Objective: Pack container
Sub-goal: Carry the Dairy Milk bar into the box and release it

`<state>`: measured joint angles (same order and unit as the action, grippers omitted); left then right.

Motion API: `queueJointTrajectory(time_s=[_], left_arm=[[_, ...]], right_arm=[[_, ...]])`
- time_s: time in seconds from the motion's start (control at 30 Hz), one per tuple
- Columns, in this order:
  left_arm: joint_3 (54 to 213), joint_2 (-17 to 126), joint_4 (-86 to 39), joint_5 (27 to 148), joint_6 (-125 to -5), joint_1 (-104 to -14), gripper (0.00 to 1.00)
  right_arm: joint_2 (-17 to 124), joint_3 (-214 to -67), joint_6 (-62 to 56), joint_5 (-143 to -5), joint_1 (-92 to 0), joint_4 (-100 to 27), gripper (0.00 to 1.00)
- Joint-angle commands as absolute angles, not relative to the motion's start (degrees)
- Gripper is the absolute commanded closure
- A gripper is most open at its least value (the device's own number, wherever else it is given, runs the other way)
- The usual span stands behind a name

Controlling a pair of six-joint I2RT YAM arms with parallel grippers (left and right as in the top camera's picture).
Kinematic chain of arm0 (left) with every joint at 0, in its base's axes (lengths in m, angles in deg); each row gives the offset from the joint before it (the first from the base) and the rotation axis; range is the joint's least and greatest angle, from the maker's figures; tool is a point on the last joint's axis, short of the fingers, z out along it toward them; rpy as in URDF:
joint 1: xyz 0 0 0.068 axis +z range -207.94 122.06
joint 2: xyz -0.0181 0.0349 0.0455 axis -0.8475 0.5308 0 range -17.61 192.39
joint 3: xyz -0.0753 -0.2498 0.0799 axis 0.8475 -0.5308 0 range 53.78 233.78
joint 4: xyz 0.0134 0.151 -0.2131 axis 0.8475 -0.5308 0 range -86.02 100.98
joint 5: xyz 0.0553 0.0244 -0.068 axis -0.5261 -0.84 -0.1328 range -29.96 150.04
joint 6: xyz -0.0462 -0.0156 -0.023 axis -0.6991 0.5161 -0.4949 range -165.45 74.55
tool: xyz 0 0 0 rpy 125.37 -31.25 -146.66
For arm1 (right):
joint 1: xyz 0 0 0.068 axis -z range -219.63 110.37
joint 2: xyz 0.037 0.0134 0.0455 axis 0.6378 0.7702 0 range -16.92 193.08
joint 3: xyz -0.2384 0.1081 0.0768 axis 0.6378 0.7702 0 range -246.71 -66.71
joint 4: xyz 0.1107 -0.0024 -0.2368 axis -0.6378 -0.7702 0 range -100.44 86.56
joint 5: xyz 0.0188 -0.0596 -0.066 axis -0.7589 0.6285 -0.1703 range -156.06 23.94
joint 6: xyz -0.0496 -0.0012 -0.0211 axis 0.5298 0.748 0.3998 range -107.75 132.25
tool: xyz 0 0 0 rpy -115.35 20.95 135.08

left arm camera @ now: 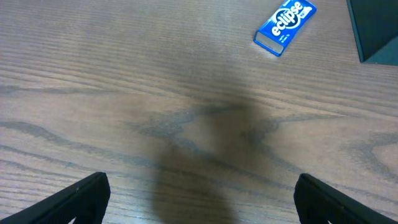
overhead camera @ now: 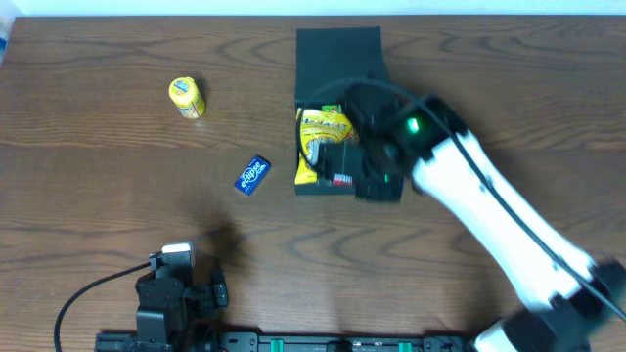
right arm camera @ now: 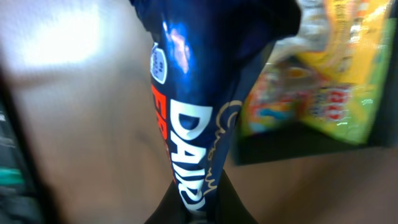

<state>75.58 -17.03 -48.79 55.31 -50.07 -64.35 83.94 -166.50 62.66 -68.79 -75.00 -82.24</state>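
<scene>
Between the right gripper's point(right arm camera: 199, 210) fingers a dark blue chocolate packet point(right arm camera: 199, 124) is clamped tight. Under and beside it sits the container point(overhead camera: 337, 49), flap lid open, with yellow snack bags point(overhead camera: 323, 132) inside. Well apart, the left gripper point(left arm camera: 202, 202) stands spread wide, and a blue gum pack point(left arm camera: 285, 26) lies ahead of it.

Overhead view is bright and even, lit from above. The table point(overhead camera: 98, 225) carries one soft shadow smudge low on the left, and the container point(overhead camera: 337, 49) reads flat matte black. Left wrist: crisp woodgrain, a broad dim shadow mid-frame. Right wrist: heavy blur, glare streaking the dark blue wrapper point(right arm camera: 205, 124), yellow packet point(right arm camera: 336, 68) smeared, overbright.
</scene>
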Motion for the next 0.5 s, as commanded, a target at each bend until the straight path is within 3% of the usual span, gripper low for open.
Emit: queueJointTrajectory(time_s=[0.0, 0.2, 0.47], left_arm=[[74.0, -17.4, -51.4, 55.2, -51.2, -64.0, 0.04], [74.0, -17.4, -51.4, 55.2, -51.2, -64.0, 0.05], [74.0, -17.4, -51.4, 55.2, -51.2, -64.0, 0.04]], right_arm=[[89.7, -173.5, 77.8, -66.5, -71.4, -82.5, 0.99], [101.0, -185.2, 88.5, -66.0, -67.4, -81.8, 0.99], [108.2, -189.3, 89.5, -66.1, -65.7, -71.5, 0.99]])
